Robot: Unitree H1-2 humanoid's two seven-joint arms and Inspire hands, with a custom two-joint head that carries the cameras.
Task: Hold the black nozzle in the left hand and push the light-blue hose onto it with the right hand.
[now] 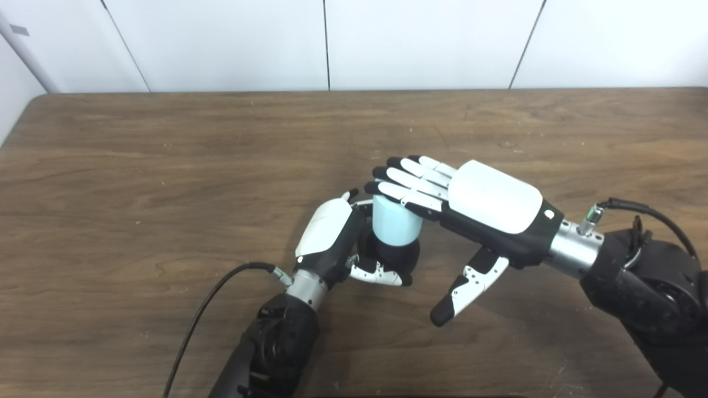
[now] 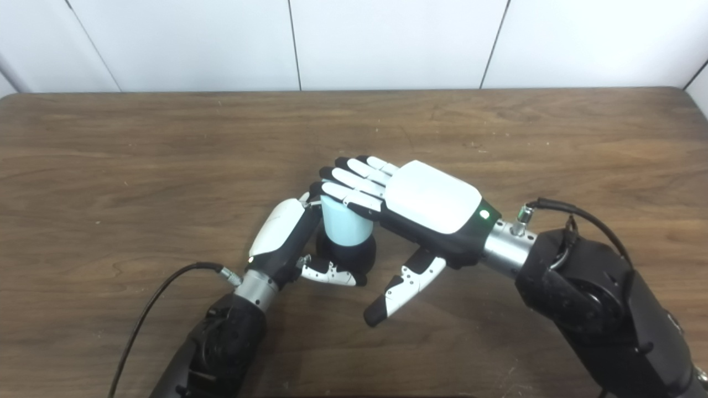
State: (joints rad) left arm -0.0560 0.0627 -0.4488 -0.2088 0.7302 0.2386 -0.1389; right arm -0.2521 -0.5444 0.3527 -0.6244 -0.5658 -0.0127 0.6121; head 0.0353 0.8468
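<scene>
Left hand [image 1: 332,237] clasped round black nozzle [image 1: 395,254] — right hand [image 1: 470,204] flat, unclenched atop light-blue hose [image 1: 394,224] — bare wooden table [image 1: 138,166] around.

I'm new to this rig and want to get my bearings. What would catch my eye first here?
Mid-table, the light-blue hose stands upright on the black nozzle, which the left hand grips from the left side. The right hand lies flat, its fingers spread over the hose's top and its thumb hanging free. The wooden table stretches around them.
</scene>
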